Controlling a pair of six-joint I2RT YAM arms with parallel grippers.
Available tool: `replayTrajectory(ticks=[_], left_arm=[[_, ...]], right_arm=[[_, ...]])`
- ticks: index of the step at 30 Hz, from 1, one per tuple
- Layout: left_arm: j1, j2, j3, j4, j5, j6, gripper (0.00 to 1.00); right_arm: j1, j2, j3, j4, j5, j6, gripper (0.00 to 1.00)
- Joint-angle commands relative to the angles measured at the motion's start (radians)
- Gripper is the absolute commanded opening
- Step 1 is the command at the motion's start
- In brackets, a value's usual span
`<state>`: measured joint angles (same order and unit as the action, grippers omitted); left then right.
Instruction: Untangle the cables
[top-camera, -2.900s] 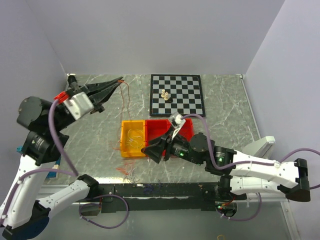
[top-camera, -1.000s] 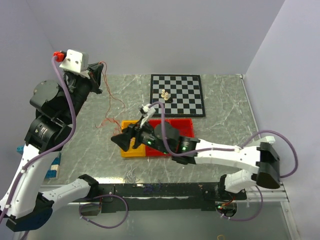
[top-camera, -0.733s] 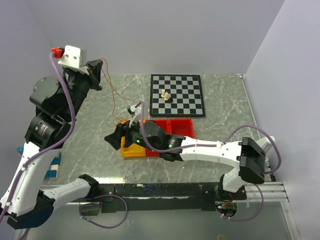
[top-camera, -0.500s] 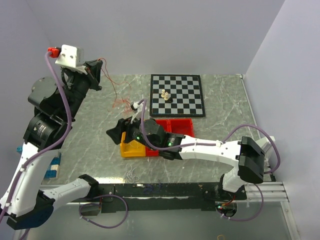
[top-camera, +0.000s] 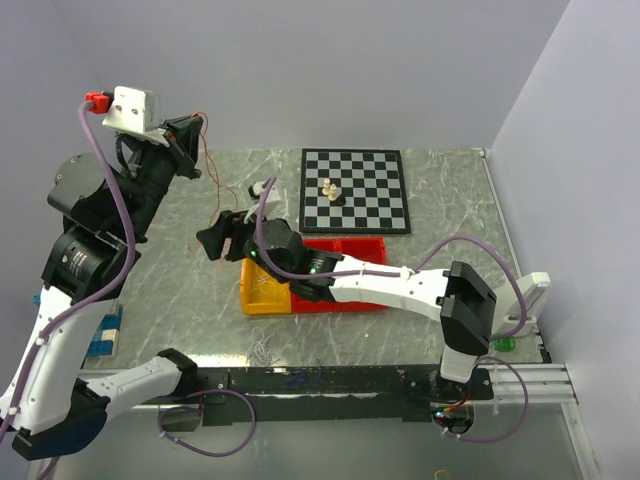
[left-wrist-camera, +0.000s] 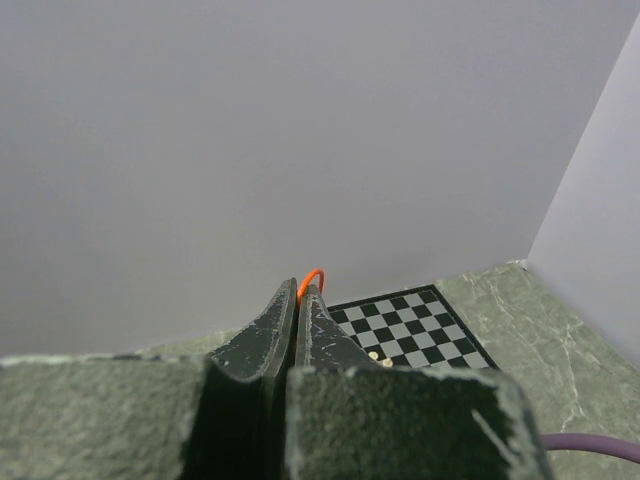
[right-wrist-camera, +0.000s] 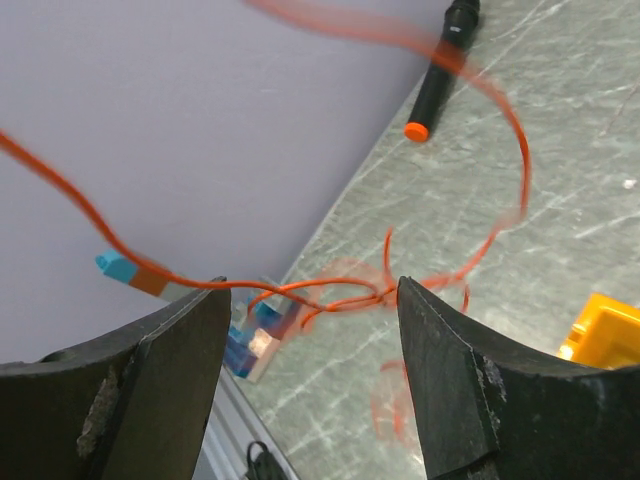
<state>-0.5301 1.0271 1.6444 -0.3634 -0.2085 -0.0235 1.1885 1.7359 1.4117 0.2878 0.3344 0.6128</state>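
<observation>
My left gripper (top-camera: 197, 125) is raised high at the back left, shut on a thin orange cable (top-camera: 222, 170) that hangs down toward the table. In the left wrist view, a small orange loop (left-wrist-camera: 312, 277) pokes out past the closed fingertips (left-wrist-camera: 303, 287). My right gripper (top-camera: 215, 238) is open, well above the table, left of the orange bin (top-camera: 250, 300). In the right wrist view, tangled orange cable strands (right-wrist-camera: 330, 293) cross the gap between the wide-apart jaws (right-wrist-camera: 312, 285), touching neither pad that I can see. Pale wires (top-camera: 262, 347) lie near the front edge.
A red bin (top-camera: 345, 248) adjoins the orange bin. The chessboard (top-camera: 355, 190) with small pieces (top-camera: 330, 190) lies at the back. A black marker with an orange tip (right-wrist-camera: 440, 70) lies near the back wall. Blue blocks (top-camera: 108, 330) sit at the left edge.
My right arm has swept left from over the bins to the hanging cable, jaws still open. The left gripper has shifted sideways a little, still shut on the orange cable.
</observation>
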Motion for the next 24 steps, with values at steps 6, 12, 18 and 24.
replayTrajectory(ticks=[6,12,18,24], left_arm=[[-0.03,0.016,0.028,0.063,-0.02,-0.012,0.01],[-0.06,0.018,0.046,0.063,-0.025,-0.01,0.01],[-0.065,0.014,0.042,0.069,-0.054,0.005,0.01],[-0.065,0.01,0.048,0.095,-0.092,0.059,0.01]], right_arm=[[-0.015,0.05,0.112,-0.004,-0.001,0.07,0.65],[-0.039,0.056,0.087,-0.004,-0.038,0.117,0.47],[-0.067,0.027,0.034,0.002,-0.089,0.162,0.17],[-0.067,-0.039,-0.055,-0.003,-0.083,0.16,0.0]])
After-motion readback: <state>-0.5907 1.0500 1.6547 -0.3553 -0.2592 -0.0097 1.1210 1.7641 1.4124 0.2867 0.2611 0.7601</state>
